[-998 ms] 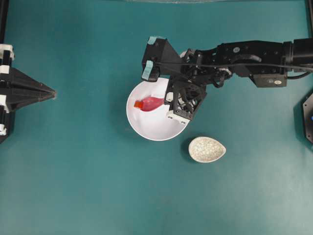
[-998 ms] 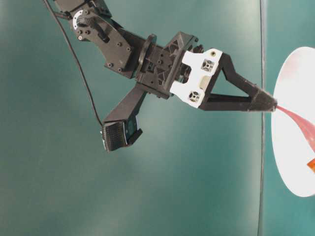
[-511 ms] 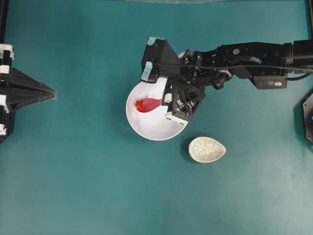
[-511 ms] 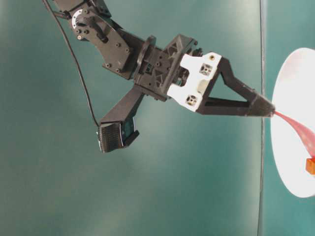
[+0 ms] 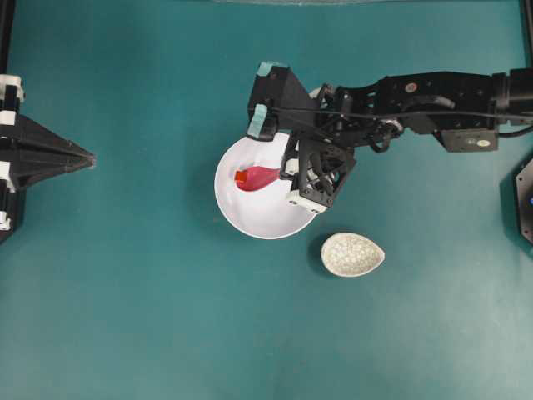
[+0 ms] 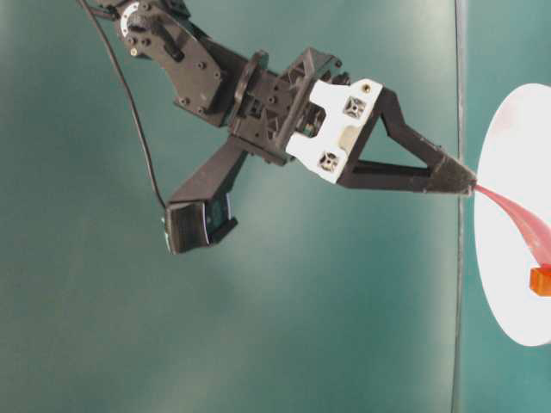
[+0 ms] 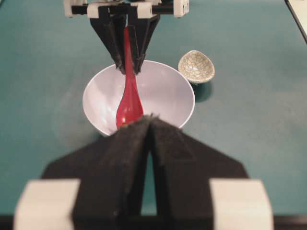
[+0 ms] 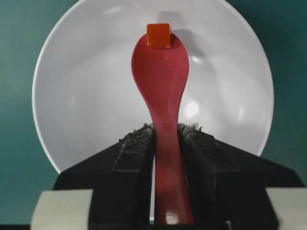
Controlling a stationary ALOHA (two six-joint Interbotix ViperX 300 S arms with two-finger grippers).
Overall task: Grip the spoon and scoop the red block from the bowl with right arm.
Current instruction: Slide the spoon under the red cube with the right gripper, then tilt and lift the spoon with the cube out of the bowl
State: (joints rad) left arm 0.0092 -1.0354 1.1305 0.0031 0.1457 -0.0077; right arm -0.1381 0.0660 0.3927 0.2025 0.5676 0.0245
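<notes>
My right gripper point(image 8: 165, 136) clamps the glossy red plastic spoon point(image 8: 160, 81), its tip touching the small orange-red block point(image 8: 159, 34) straight ahead in the round white bowl point(image 8: 72, 96).

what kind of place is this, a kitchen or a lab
Most likely a robot lab bench: a bare teal tabletop, two black robot arms, and only test props, a white bowl and a speckled dish.

Table-level view: bowl point(image 6: 508, 215) and spoon point(image 6: 516, 219) cut by right edge. Left-wrist view: left gripper point(image 7: 149, 139) hides the spoon's tip and red block.
</notes>
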